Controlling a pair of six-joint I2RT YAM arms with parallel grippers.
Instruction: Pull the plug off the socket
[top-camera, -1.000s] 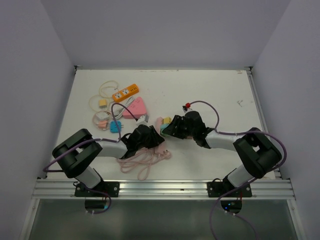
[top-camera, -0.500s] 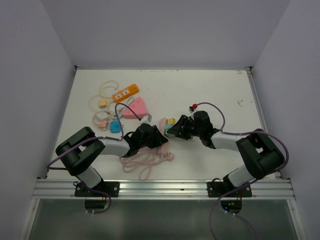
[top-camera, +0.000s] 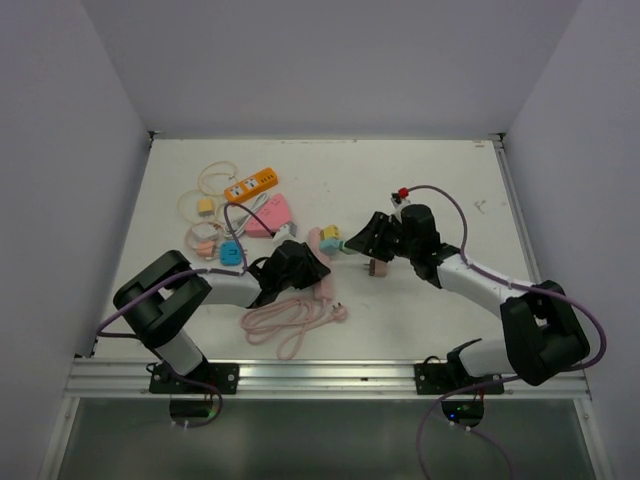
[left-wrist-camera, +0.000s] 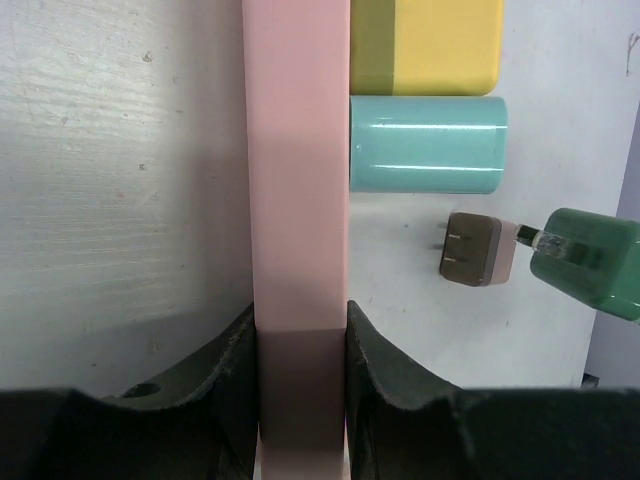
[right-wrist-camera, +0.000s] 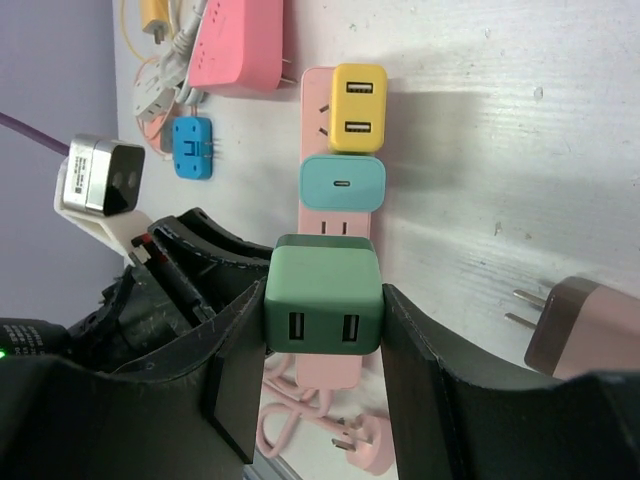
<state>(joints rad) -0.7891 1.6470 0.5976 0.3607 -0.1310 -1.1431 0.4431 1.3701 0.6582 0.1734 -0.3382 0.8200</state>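
Observation:
A pink power strip (top-camera: 322, 270) lies on the white table, and my left gripper (top-camera: 308, 270) is shut on its near end (left-wrist-camera: 298, 200). A yellow plug (left-wrist-camera: 425, 45) and a teal plug (left-wrist-camera: 428, 143) sit in the strip. My right gripper (top-camera: 362, 243) is shut on a green two-port USB plug (right-wrist-camera: 323, 295). It holds the plug above the strip (right-wrist-camera: 340, 228), with the prongs out of the sockets. The green plug also shows at the right edge of the left wrist view (left-wrist-camera: 590, 260).
A brown plug (top-camera: 378, 267) lies loose on the table right of the strip, also in the right wrist view (right-wrist-camera: 585, 325). The strip's pink cable (top-camera: 290, 320) is coiled near the front. An orange strip (top-camera: 251, 184), a pink adapter (top-camera: 270, 216) and a blue adapter (top-camera: 231, 252) lie back left.
My right gripper has moved right and away from the strip with the green plug in it. The brown plug has come into view on the table. My left gripper has stayed on the strip.

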